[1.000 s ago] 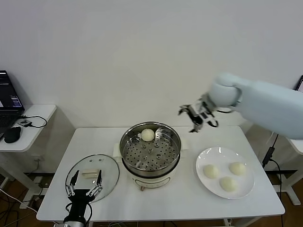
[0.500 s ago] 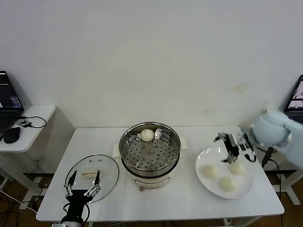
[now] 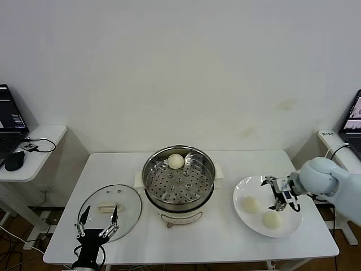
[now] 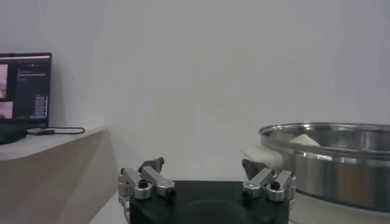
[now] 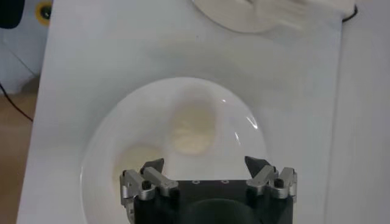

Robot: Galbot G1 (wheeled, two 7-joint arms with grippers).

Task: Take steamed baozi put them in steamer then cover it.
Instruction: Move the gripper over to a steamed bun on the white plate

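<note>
1. The right end effector [image 3: 280, 195] has dropped lower over the plate [image 3: 282, 228] since a moment ago, fingers spread, covering the far bun.
2. Two steamed baozi [image 3: 251, 204] show there; one sits in the steamer [image 3: 178, 182].
3. The left end effector [image 3: 97, 223] waits released by the lid [image 3: 110, 206] on the table [image 3: 225, 243].

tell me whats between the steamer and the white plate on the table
Nothing: in the head view only bare white table lies between the steamer and the plate. The right gripper hovers over the plate's far side.
</note>
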